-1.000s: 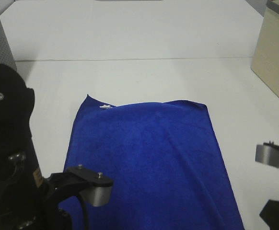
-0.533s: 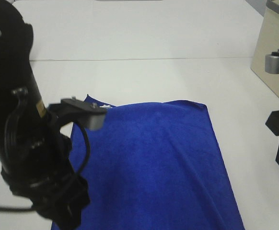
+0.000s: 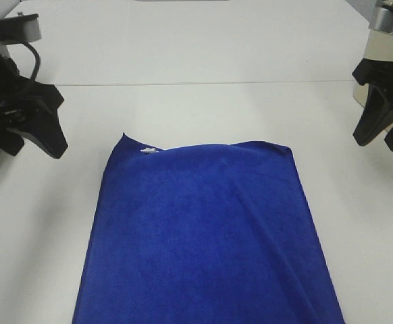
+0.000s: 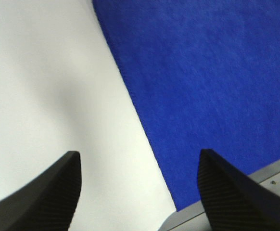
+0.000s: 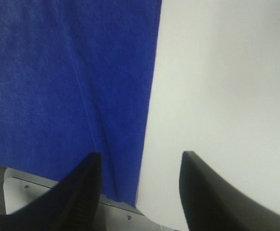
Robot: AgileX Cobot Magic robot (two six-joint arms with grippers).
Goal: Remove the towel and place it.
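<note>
From the high view alone, the towel [image 3: 203,236] shows its white tag [image 3: 148,150].

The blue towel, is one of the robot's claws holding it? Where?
No, nothing is held. The left gripper and the right gripper are both open and empty, off to the sides, and the towel lies flat on the table.

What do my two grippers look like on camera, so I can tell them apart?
The left gripper and right gripper look alike: matte black, each with two wedge-shaped fingers tapering to a tip. The left one carries a silver-grey bracket and a looping black cable. No markings show.
</note>
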